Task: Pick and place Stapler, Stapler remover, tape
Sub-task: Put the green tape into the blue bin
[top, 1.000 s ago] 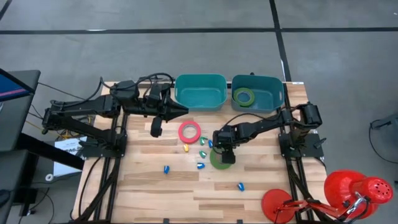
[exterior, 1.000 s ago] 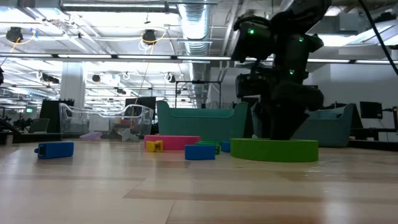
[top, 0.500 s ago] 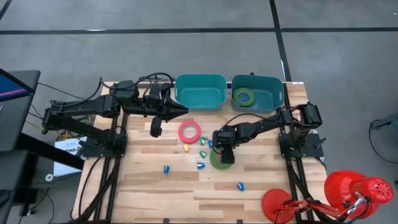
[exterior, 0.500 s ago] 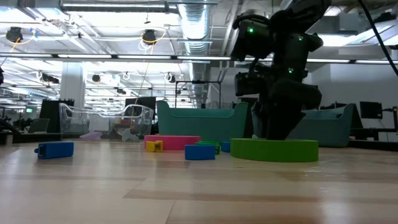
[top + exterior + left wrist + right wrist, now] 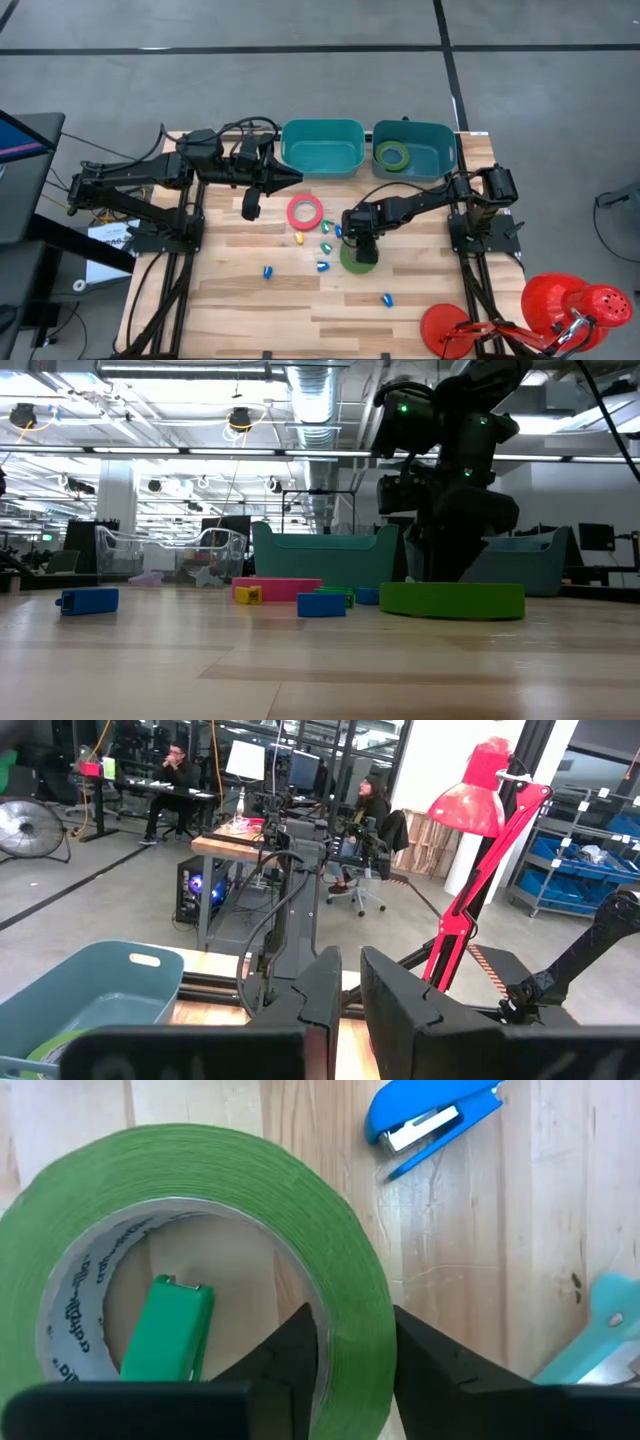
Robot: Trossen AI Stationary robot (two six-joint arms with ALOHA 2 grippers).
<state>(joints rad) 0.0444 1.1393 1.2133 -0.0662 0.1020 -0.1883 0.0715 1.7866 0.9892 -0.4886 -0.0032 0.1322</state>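
We see right end effector straddling wall of green tape, flat on worktop mid-right; fingers pinching rim, one inside core. We judge roll light, stiff, smooth; wall pinch best. Left end effector clenched, empty, parked near bin.

The left gripper fills the foreground, its two dark fingers standing nearly together with only a thin slit between them and nothing held in it. Beside them lies a teal bin on the wooden table, with a sliver of green tape showing at its near edge, and the other arm's dark frame rises behind. Farther off stand a red desk lamp, a floor fan, blue shelving, and two seated people at desks.
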